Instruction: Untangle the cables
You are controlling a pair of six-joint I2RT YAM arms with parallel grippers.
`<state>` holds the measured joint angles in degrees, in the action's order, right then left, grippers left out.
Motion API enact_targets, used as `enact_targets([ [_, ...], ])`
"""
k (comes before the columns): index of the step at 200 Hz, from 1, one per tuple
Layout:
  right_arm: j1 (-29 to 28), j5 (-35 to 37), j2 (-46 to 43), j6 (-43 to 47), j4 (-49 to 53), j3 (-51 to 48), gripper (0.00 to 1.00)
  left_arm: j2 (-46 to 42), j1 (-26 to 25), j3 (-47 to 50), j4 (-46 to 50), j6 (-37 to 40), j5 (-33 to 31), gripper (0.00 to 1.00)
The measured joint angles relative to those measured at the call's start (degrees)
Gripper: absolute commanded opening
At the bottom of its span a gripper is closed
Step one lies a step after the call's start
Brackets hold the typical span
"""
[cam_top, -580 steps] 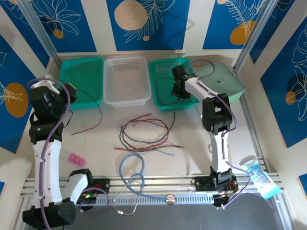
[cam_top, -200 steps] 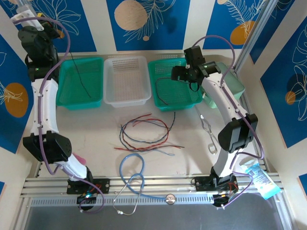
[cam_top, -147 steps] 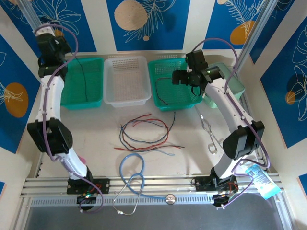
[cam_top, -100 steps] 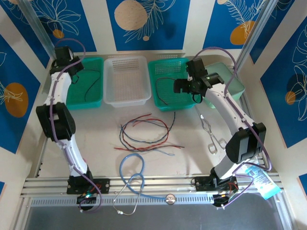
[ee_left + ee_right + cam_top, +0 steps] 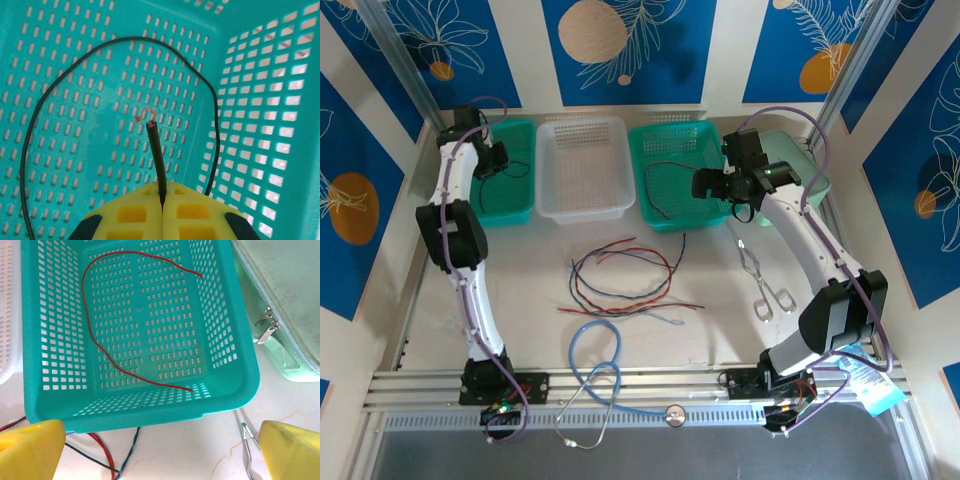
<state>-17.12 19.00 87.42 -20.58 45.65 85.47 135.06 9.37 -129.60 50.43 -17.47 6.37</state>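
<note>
The left hand (image 5: 162, 202) is pinched shut on a black cable (image 5: 156, 150) whose stub end points straight out from the grip into the left teal basket (image 5: 75, 75), the rest looping around. The right hand (image 5: 160, 452) hangs wide open and empty over the right teal basket (image 5: 150, 412), whose red cable (image 5: 85, 295), lying lengthwise, looks dark from above. The other cables (image 5: 620, 280) lie coiled on the bench (image 5: 710, 330).

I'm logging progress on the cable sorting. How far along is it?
Done: one red cable lies alone in the right teal basket. In hand: the left gripper is shut on a black cable by its end, its loop in the left teal basket; the right gripper is open above its basket, holding nothing. Left: the tangled cables, red, black and blue-grey, lie looped together on the table.
</note>
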Motion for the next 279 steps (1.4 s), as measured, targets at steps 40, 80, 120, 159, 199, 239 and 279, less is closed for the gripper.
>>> enact_targets([
  [40, 0.72, -0.31, -1.09, -0.04, -0.17, -0.48, 0.99, 2.82, 0.15, 0.61, 2.58, 0.9, 1.6, 0.46],
  [80, 2.21, -0.9, -3.54, -1.53, 0.0, -1.6, 0.99, 2.16, 0.22, 0.72, 3.54, 1.51, 1.73, 0.64],
  [120, 1.33, -1.07, -8.44, -3.69, 0.2, -3.17, 0.99, -5.9, -0.22, 1.86, 3.15, 2.54, -0.07, 0.66],
  [159, -1.36, -2.89, -15.08, -8.87, -0.04, -11.28, 0.92, -23.98, -2.54, 11.28, -0.13, 3.91, -0.5, 0.65],
  [199, -6.45, -3.85, -16.26, -14.64, -0.11, -19.32, 0.81, -40.7, -12.85, 28.33, -4.5, 5.88, 0.33, 0.65],
  [239, -10.34, -4.59, -15.78, -20.35, -1.79, -27.26, 0.62, -50.05, -27.17, 49.72, -9.57, 4.09, 0.98, 0.64],
  [279, -12.87, -5.57, -13.68, -24.61, -5.07, -33.18, 0.51, -54.51, -39.56, 61.46, -13.25, -1.88, 0.61, 0.64],
])
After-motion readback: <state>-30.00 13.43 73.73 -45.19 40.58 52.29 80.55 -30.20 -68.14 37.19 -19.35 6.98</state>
